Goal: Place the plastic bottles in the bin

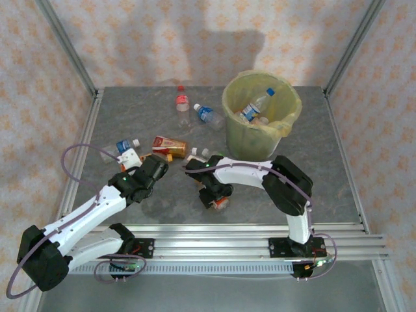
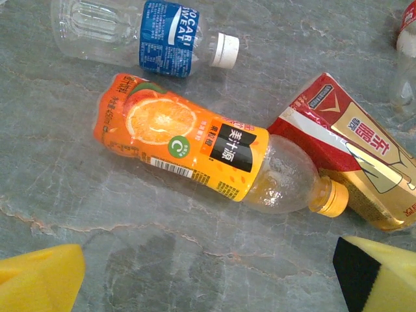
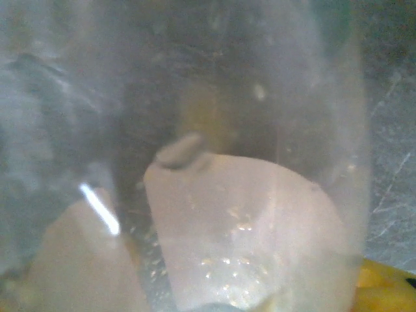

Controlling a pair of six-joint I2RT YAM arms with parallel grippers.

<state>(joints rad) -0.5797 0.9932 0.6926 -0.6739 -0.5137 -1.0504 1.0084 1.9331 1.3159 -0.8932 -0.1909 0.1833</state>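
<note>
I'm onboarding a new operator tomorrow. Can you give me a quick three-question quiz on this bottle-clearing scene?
1. True or false: a blue-capped bottle lies inside the bin.
2. Multiple choice: in the left wrist view, the cap of the orange-labelled bottle is A) white, B) orange-yellow, C) green.
3. Short answer: which gripper hangs with its jaws wide open over that orange-labelled bottle?

Key:
1. True.
2. B.
3. The left gripper.
</note>
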